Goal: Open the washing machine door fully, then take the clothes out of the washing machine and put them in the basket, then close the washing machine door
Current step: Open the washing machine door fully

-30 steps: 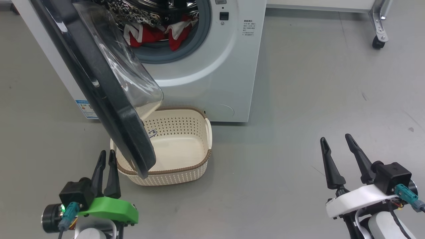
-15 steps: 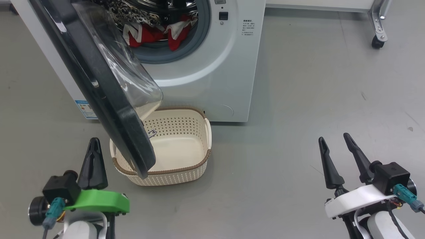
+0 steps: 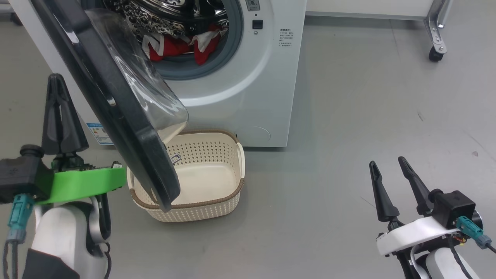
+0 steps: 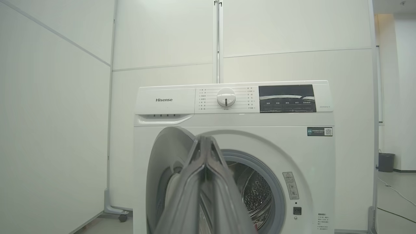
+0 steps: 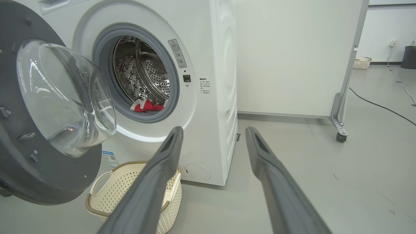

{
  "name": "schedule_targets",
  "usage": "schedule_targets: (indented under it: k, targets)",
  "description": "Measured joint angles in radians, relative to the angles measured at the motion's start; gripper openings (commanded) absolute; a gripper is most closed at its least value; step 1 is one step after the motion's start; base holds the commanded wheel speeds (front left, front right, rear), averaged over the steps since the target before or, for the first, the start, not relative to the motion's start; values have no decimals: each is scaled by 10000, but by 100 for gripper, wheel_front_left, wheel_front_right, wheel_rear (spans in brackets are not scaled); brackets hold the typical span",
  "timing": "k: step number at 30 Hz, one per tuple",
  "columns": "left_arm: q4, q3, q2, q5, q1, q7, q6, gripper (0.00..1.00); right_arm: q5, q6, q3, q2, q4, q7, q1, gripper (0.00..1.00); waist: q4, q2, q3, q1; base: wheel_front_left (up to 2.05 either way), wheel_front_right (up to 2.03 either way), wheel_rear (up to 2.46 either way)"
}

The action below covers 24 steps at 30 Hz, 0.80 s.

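Note:
The white washing machine (image 3: pixel 248 85) stands ahead with its black-rimmed door (image 3: pixel 116 104) swung partly open over the basket (image 3: pixel 201 209). Red and white clothes (image 3: pixel 176 44) lie in the steel drum; the right wrist view catches them too (image 5: pixel 148 105). My left gripper (image 3: pixel 56 79) is shut with nothing in it, raised to the left of the door's outer face, apart from it. Its closed fingers (image 4: pixel 204 182) point at the washer's front. My right gripper (image 3: pixel 387 162) is open and empty, low at the right, far from the washer. The cream basket (image 5: pixel 107 195) is empty.
A wheeled white partition (image 3: pixel 436 38) stands behind the washer at the right. Grey floor (image 3: pixel 368 108) spreads to the right of the machine. A dark bin (image 5: pixel 409 57) and a small white basket (image 5: pixel 361 62) sit far off by the wall, with a cable on the floor.
My left gripper has shut and risen leftwards, from beside the basket up alongside the door. The head view shifted slightly. The right gripper stays put.

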Motion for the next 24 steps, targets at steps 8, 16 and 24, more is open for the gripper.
schedule_targets:
  k: [8, 16, 24]
  targets:
    - [-825, -433, 38, 345, -731, -6, -23, 0, -98, 102, -119, 92, 84, 0, 145, 100, -95, 0, -103, 0, 0, 0, 0]
    - [-930, -1170, 42, 525, -821, 217, -290, 0, -176, 190, -148, 265, 127, 0, 161, 100, -293, 0, -112, 0, 0, 0, 0]
    - [-351, -1987, -33, 499, -582, 915, -533, 0, -265, 280, -255, 324, 159, 0, 176, 100, -443, 0, -96, 0, 0, 0, 0]
